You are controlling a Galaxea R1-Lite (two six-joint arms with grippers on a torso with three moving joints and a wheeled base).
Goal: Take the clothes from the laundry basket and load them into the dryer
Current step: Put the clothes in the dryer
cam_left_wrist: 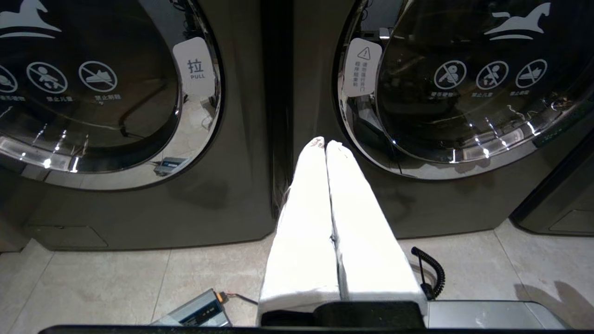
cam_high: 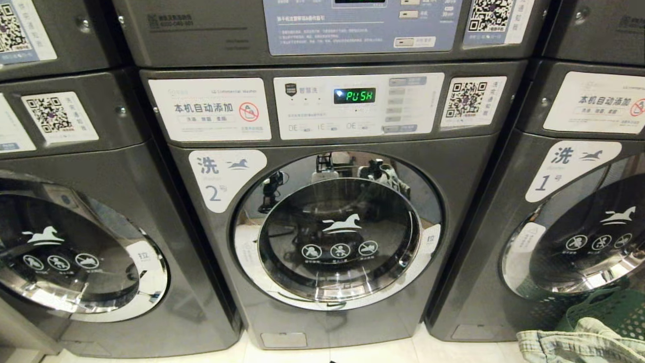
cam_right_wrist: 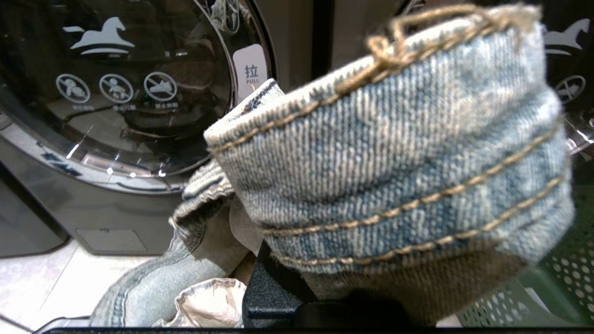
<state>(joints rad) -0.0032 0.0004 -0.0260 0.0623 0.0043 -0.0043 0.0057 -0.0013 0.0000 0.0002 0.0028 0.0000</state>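
The dryer [cam_high: 332, 232], a grey front-loader marked 2, stands straight ahead with its round glass door shut. A green laundry basket [cam_high: 612, 307] sits on the floor at the lower right, with pale denim clothes [cam_high: 569, 345] hanging over its rim. In the right wrist view a bunched blue denim garment [cam_right_wrist: 394, 162] covers my right gripper. Only the gripper's black base [cam_right_wrist: 271, 297] shows, and it appears shut on the cloth. My left gripper [cam_left_wrist: 325, 143] is shut and empty, its white fingers pointing at the gap between two machines. Neither arm shows in the head view.
Identical grey machines flank the dryer on the left [cam_high: 75, 252] and right [cam_high: 579, 237], with more stacked above. A "PULL" tab [cam_right_wrist: 251, 72] marks the door's edge. A small grey box with a wire [cam_left_wrist: 199, 313] lies on the pale tiled floor [cam_left_wrist: 116, 278].
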